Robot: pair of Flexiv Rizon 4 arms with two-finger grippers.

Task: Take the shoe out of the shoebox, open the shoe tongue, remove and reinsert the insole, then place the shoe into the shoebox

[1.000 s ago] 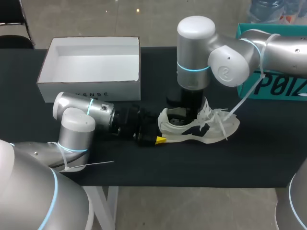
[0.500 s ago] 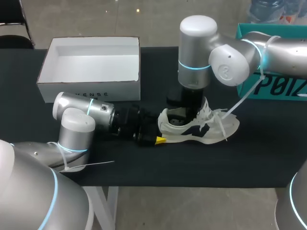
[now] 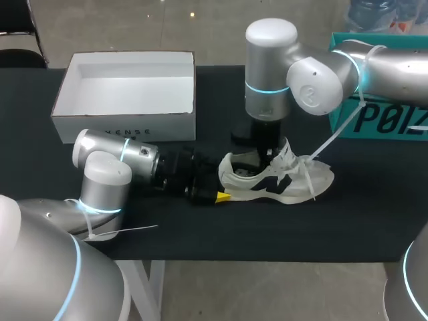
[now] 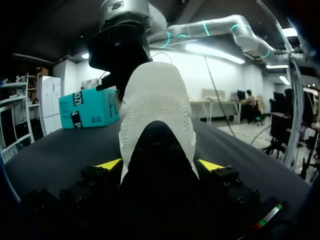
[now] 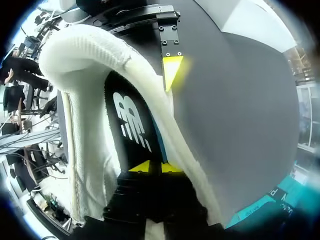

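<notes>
Left hand [image 4: 160,165] pinches the shoe [image 3: 281,182] by its heel; right hand [image 5: 150,167] is buried inside it, grip impossible to tell.

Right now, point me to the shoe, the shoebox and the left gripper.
shoe [image 3: 277,184], head view, on its side panel.
shoebox [image 3: 100,128], head view, on its front wall.
left gripper [image 4: 160,165], left wrist view, midway between its yellow tips, at the shoe's heel.

The right arm [image 3: 271,67] swings slightly up and to the left, and its gripper [image 5: 150,167] goes with it inside the shoe [image 3: 287,184]. The shoe edges toward the left gripper [image 4: 157,165] and shows more of its dark side panel.
</notes>
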